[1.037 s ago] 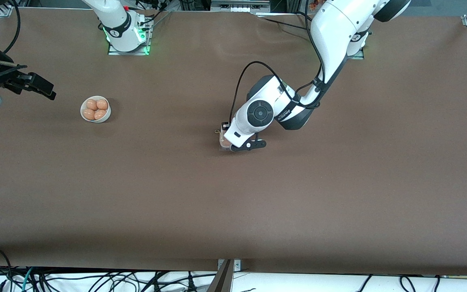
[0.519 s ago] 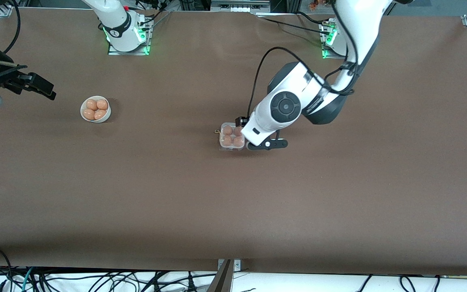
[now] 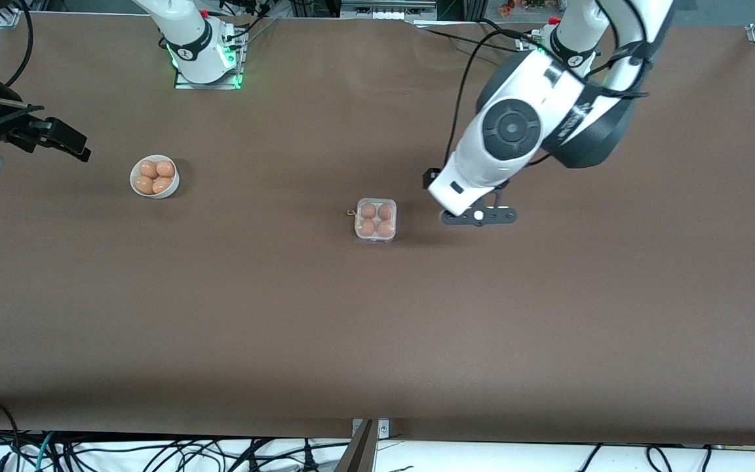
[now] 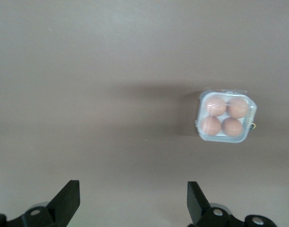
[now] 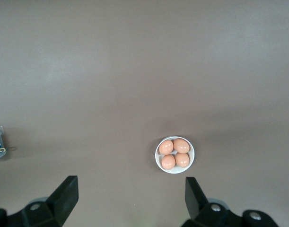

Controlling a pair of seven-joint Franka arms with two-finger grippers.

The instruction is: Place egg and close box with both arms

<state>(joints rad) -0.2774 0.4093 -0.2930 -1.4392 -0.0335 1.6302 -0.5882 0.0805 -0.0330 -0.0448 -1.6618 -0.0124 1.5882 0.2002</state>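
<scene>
Landmark: the box [image 3: 375,221], near the middle of the brown table [image 3: 377,328].

Box: lid is down over the tray; four orange-brown eggs sit inside, one per cell, seen through the clear plastic. The placed egg [image 3: 369,210] cannot be told apart from its three neighbours. A small yellowish tag sticks out at the box edge on the side toward the right arm's end of the table. Nothing touches the box.

Left gripper [image 3: 479,216]: up in the air over bare table just beside the box, toward the left arm's end. Jaws spread wide, nothing between them. In the left wrist view both black fingertips [image 4: 68,201] stand far apart with only table surface in the gap, and the box [image 4: 225,117] lies off to one side, clear of them.

Right gripper [image 3: 56,139]: well apart from the box, at the right arm's end of the table; this arm waits. Jaws wide, empty; the right wrist view shows its fingertips [image 5: 66,194] apart over bare table.

White bowl [image 3: 154,176]: on the table well apart from the box, toward the right arm's end, near the right gripper. It holds four more eggs of the same look.
</scene>
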